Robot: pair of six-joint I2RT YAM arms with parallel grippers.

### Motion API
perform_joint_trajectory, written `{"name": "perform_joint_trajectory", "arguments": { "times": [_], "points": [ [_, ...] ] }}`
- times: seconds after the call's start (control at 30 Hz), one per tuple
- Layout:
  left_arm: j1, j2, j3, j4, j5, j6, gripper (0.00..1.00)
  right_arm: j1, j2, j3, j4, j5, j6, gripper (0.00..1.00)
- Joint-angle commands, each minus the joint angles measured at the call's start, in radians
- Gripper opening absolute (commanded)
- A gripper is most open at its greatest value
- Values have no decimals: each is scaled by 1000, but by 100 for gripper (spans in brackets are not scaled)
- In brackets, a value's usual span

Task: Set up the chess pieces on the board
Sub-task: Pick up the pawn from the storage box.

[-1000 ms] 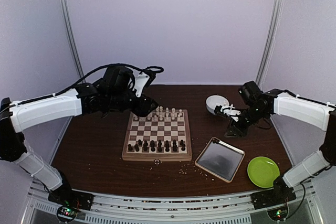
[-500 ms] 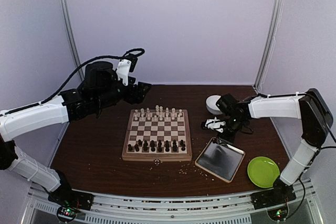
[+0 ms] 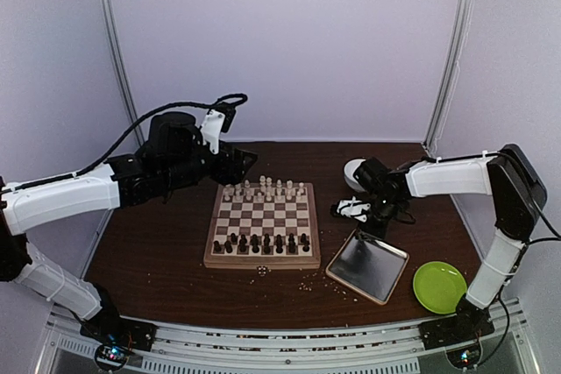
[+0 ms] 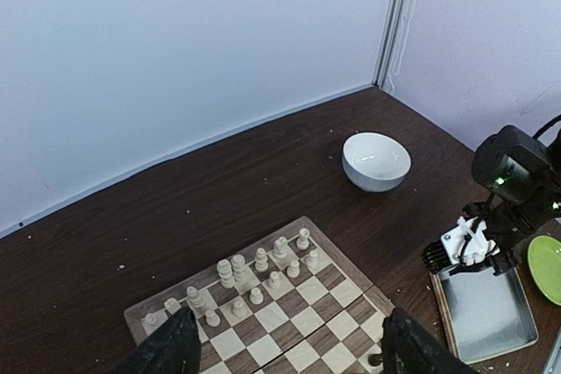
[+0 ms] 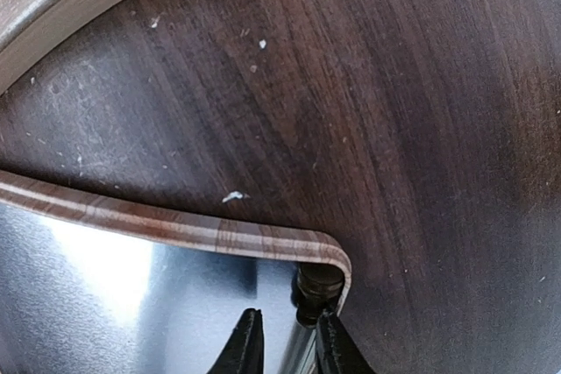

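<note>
The board (image 3: pixel 263 264) lies mid-table, with cream chess pieces (image 3: pixel 267 188) on its two far rows and dark ones (image 3: pixel 261 243) on its two near rows. My left gripper (image 3: pixel 241 159) hovers above the board's far-left corner, open and empty; its view shows the cream pieces (image 4: pixel 254 278) between the wide-spread jaws of the left gripper (image 4: pixel 289 343). My right gripper (image 3: pixel 351 209) is down at the far corner of the metal tray (image 3: pixel 368 266). In its own view the right gripper (image 5: pixel 285 339) is narrowly open. A dark piece (image 5: pixel 317 286) stands in the tray corner just ahead of the right fingertip.
A white bowl (image 3: pixel 362 172) sits behind the tray. A green plate (image 3: pixel 439 286) lies at the near right. Pale crumbs (image 3: pixel 307 285) are scattered before the board. The tray's wooden rim (image 5: pixel 175 229) curves close around the dark piece.
The left gripper lifted off the board's far row, drew back to the far left and opened. The right arm swung from the bowl to the tray's far corner, its jaws narrowing.
</note>
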Motion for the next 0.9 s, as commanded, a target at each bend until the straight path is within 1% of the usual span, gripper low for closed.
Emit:
{"name": "perform_joint_trajectory", "arguments": {
  "times": [0.0,0.23,0.47,0.6,0.73,0.87],
  "points": [
    [-1,19,0,39,36,-20,73,7,30,28,1,24,14,22],
    [-2,25,-6,37,54,-28,72,12,44,34,-18,0,12,21],
    [0,29,-10,45,74,-39,72,20,43,28,-53,-77,-21,22],
    [0,38,-9,50,84,-51,72,23,51,35,-50,-49,2,24],
    [-2,43,-12,59,97,-63,72,26,45,29,-50,-57,13,24],
    [-2,46,-17,67,102,-70,71,26,56,41,-39,17,61,24]
  ]
}}
